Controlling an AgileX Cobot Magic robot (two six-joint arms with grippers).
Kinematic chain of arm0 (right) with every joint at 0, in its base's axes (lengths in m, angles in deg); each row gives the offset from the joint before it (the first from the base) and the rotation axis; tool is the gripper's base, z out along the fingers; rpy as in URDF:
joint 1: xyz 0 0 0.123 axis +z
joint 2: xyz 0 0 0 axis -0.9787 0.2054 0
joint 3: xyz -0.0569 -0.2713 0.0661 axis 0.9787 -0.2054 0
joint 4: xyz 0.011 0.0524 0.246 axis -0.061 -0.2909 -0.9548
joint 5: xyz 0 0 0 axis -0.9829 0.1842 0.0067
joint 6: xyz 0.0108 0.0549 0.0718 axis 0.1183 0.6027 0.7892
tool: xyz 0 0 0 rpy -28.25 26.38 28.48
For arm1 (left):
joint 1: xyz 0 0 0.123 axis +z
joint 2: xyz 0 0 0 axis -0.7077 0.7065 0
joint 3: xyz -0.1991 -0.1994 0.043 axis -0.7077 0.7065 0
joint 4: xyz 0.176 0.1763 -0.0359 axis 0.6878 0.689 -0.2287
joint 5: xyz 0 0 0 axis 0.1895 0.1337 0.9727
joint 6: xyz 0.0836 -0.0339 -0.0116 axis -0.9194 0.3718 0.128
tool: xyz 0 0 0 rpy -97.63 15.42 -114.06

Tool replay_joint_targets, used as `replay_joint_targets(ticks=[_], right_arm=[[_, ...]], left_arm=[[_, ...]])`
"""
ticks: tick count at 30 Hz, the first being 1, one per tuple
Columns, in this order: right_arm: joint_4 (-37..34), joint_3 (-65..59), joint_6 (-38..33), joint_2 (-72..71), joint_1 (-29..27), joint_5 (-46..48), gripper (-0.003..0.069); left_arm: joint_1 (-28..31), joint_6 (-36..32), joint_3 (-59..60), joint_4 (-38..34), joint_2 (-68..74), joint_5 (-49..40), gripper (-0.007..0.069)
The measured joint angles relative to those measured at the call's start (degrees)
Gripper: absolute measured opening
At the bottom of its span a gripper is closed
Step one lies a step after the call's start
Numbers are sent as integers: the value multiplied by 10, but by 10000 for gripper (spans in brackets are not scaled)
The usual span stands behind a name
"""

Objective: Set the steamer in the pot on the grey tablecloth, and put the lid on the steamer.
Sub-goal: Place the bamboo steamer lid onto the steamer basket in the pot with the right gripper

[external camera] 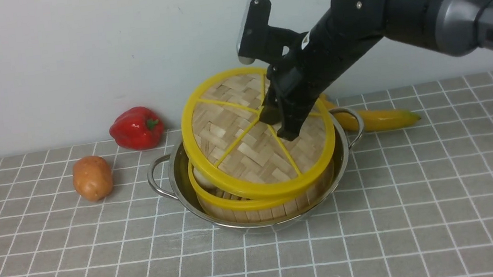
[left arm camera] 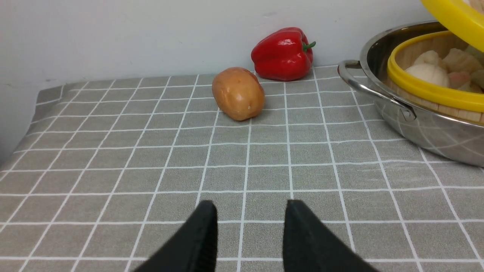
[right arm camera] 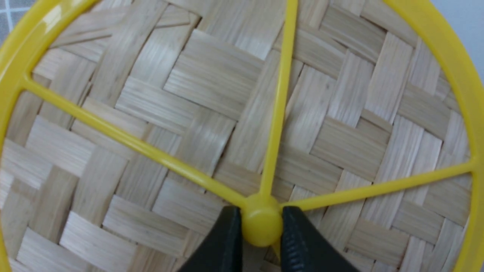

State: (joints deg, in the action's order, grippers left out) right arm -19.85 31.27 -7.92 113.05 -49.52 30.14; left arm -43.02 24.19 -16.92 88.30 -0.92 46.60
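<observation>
The steel pot (external camera: 175, 178) stands on the grey tablecloth (external camera: 378, 216) with the steamer (external camera: 260, 209) sitting inside it. The lid (external camera: 247, 143) hangs tilted over the steamer, its near edge low on the steamer's rim and its far edge raised. My right gripper (external camera: 275, 123) is shut on the lid's central yellow hub (right arm camera: 261, 223), one finger on each side. In the left wrist view toy buns (left arm camera: 427, 71) show inside the steamer (left arm camera: 423, 88) under the raised lid edge. My left gripper (left arm camera: 249, 206) is open over bare cloth, left of the pot (left arm camera: 435, 132), holding nothing.
A red pepper (external camera: 137, 128) and a potato (external camera: 92, 177) lie left of the pot. A banana (external camera: 380, 118) lies behind it on the right. A white wall runs close behind the table's back edge.
</observation>
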Motion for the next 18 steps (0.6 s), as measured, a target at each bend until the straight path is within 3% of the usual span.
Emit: replay_joint_targets(ticks=[18], right_arm=[[2, 0, -21, 0, 15, -6, 143]], left_arm=[[0, 0, 0, 0, 0, 0, 242]])
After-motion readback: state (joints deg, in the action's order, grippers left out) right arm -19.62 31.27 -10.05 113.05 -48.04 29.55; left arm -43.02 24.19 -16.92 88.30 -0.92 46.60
